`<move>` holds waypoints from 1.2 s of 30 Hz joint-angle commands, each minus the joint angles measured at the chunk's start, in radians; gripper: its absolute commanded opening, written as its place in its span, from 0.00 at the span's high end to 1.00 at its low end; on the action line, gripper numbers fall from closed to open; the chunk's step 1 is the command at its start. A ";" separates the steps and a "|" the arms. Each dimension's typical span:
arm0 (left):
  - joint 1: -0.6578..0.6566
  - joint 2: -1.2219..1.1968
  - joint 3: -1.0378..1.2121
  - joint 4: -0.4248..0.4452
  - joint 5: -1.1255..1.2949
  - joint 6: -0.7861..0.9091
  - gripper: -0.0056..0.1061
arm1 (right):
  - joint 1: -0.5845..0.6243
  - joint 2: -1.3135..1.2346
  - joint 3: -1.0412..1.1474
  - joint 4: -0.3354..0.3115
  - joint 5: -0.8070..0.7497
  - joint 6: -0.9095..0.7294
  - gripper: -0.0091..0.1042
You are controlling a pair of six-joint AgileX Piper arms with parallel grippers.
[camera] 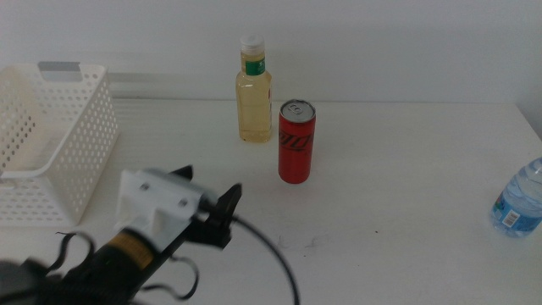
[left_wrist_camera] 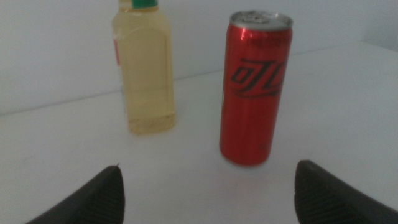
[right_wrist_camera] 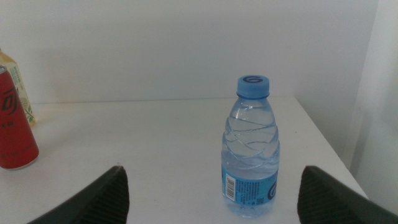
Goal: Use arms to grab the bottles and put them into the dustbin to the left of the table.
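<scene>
My left gripper point(camera: 210, 196) comes in from the bottom left of the table point(camera: 389, 254), open and empty, short of the slim red can point(camera: 296, 142). In the left wrist view the left gripper point(left_wrist_camera: 208, 193) has its jaws wide apart, with the can point(left_wrist_camera: 255, 87) standing ahead between them and the yellow bottle point(left_wrist_camera: 144, 68) behind it. The yellow bottle point(camera: 253, 89) stands upright at the back. The blue-capped water bottle point(camera: 518, 199) stands at the right edge. My right gripper point(right_wrist_camera: 211, 193) is open and faces the water bottle point(right_wrist_camera: 250, 149); it is out of the middle view.
The white perforated dustbin point(camera: 80, 144) stands at the table's left side, with nothing visible inside. The table's right edge runs close beside the water bottle. The right wrist view also shows the red can point(right_wrist_camera: 12, 134) far off.
</scene>
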 commanded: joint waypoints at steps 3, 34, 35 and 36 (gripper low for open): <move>-0.004 0.086 -0.129 0.012 0.038 -0.040 0.11 | -0.009 -0.004 0.003 -0.011 -0.006 -0.005 0.26; -0.004 0.562 -0.791 0.298 0.240 -0.227 0.11 | -0.009 -0.004 0.003 -0.011 -0.006 -0.005 0.26; -0.004 0.567 -0.803 0.314 0.251 -0.227 0.11 | -0.009 -0.004 0.003 -0.011 -0.006 -0.005 0.26; -0.004 0.572 -0.812 0.318 0.262 -0.225 0.11 | -0.009 -0.004 0.003 -0.011 -0.006 -0.005 0.26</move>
